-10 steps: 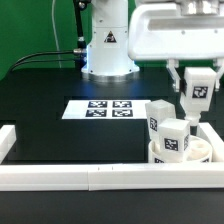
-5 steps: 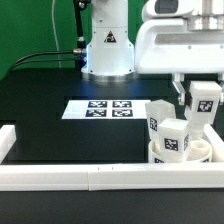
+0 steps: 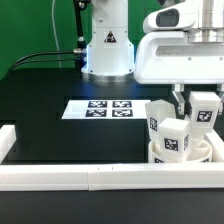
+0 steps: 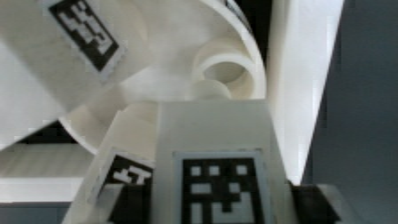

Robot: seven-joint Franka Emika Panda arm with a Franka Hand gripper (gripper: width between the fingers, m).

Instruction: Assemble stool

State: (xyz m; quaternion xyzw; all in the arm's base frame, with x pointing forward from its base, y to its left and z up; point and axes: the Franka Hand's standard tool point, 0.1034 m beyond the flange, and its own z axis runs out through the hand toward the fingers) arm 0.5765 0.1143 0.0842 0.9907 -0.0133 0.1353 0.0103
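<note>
On the black table (image 3: 40, 125), the seat (image 3: 203, 152) sits at the near right of the exterior view, tucked against the white rail (image 3: 100, 172) that runs along the near edge. Two legs already stand upright in the seat: one (image 3: 159, 116) toward the far left of it and one (image 3: 172, 138) nearer the camera, each showing a black-and-white tag on its blocky top. The gripper (image 3: 203, 100) hangs over the far right part of the seat with its fingers closed on a third leg (image 3: 206, 110), which it holds by the upper end; the tagged block of that leg shows just below the fingers and stands a little higher than the tops of the other two legs. Whether its lower end has reached the seat cannot be told from the exterior view. In the wrist view the held leg (image 4: 214, 165) fills the foreground, a tag on its face, and beyond it lie the curved seat wall (image 4: 187, 40) and a round socket (image 4: 226, 72). The marker board (image 3: 97, 108) lies flat on the table to the left of the seat, apart from it, in front of the robot base (image 3: 107, 45).
</note>
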